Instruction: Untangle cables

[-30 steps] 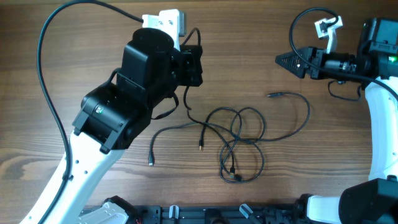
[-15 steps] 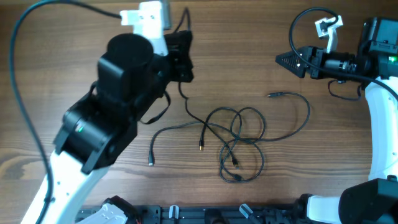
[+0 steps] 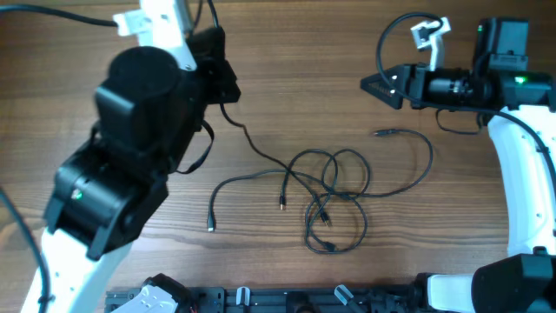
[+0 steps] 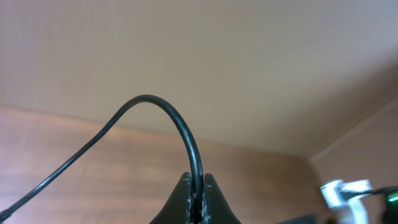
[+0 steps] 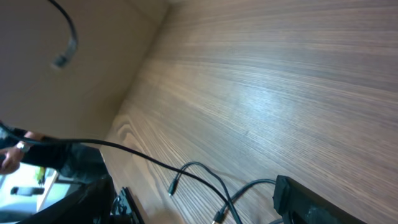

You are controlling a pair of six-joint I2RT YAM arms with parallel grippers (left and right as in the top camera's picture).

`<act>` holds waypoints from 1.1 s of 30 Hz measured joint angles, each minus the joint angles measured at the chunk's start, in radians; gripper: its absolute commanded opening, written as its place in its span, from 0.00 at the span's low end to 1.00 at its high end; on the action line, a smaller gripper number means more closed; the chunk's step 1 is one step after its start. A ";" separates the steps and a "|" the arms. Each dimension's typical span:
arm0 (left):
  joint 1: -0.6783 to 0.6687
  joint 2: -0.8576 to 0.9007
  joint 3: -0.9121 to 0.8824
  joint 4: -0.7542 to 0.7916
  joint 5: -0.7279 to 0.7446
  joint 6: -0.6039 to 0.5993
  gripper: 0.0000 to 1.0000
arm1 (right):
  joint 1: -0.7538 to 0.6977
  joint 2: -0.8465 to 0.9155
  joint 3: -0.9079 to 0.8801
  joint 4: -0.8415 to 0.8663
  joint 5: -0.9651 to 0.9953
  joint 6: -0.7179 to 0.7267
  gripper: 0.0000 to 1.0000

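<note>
Several thin black cables [image 3: 330,200] lie in tangled loops on the wooden table, mid-right of centre. My left gripper [image 3: 224,91] is at the far left, shut on one cable [image 4: 149,98]. That cable arcs out from between the fingertips [image 4: 198,186] and runs down-right across the table [image 3: 256,149] into the tangle. My right gripper [image 3: 375,85] hovers at the far right, pointing left, above and apart from the tangle. It is open, and in the right wrist view [image 5: 193,186] nothing lies between its fingers. Stretched cable and a plug end [image 5: 174,186] show below it.
Loose plug ends lie at the left [image 3: 211,226], the middle [image 3: 281,206] and the upper right [image 3: 380,133] of the tangle. A thick black arm wire [image 3: 395,26] loops above the right gripper. The black rail [image 3: 287,300] runs along the table's near edge.
My left arm has moved left and toward the far edge with the cable in its grip, drawing that strand out straighter from the tangle. The right gripper has shifted slightly left.
</note>
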 measured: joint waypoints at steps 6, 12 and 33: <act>0.000 -0.004 0.163 0.030 -0.003 0.000 0.04 | 0.037 0.000 0.000 0.018 0.009 0.017 0.84; 0.000 -0.058 0.249 0.056 -0.004 0.022 0.04 | 0.037 0.000 0.000 0.018 0.056 0.032 0.84; 0.207 0.370 0.260 -0.006 0.122 0.153 0.04 | 0.037 0.000 0.000 -0.060 0.191 0.043 0.84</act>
